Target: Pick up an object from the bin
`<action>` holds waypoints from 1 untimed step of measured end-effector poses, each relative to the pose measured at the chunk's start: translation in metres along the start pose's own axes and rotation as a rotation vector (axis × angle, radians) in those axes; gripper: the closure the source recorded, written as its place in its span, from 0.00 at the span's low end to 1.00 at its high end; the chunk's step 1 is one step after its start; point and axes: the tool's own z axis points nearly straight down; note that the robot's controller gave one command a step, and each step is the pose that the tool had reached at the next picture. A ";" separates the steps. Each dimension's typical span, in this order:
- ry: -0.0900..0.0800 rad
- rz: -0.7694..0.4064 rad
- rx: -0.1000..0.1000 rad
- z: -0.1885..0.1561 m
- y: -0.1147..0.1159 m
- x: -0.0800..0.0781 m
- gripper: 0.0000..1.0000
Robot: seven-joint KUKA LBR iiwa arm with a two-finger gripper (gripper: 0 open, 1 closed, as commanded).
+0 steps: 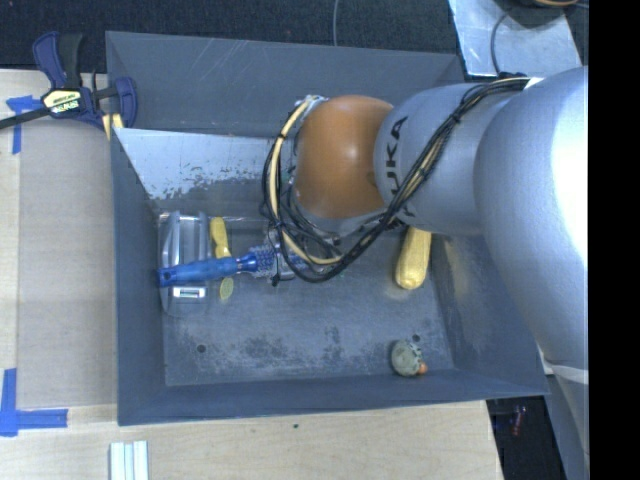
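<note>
My gripper (279,266) sits low in the middle of the bin, mostly hidden under the arm's orange cover and cables. A blue handled tool (210,268), like a brush, lies flat and runs from the left side up to the gripper, its right end touching or tucked under it. Beneath the tool's left half lies a clear plastic container (184,243) with a white label. A yellow stick-like piece (219,238) lies just behind the tool, and a small yellow-green bit (227,289) just in front of it.
A yellow corn-cob-shaped thing (412,259) leans by the right wall, partly under the arm. A small grey-green lump with an orange spot (407,358) rests near the front right corner. The arm covers the bin's back right.
</note>
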 end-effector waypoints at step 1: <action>-0.001 0.001 0.000 -0.013 0.000 0.000 1.00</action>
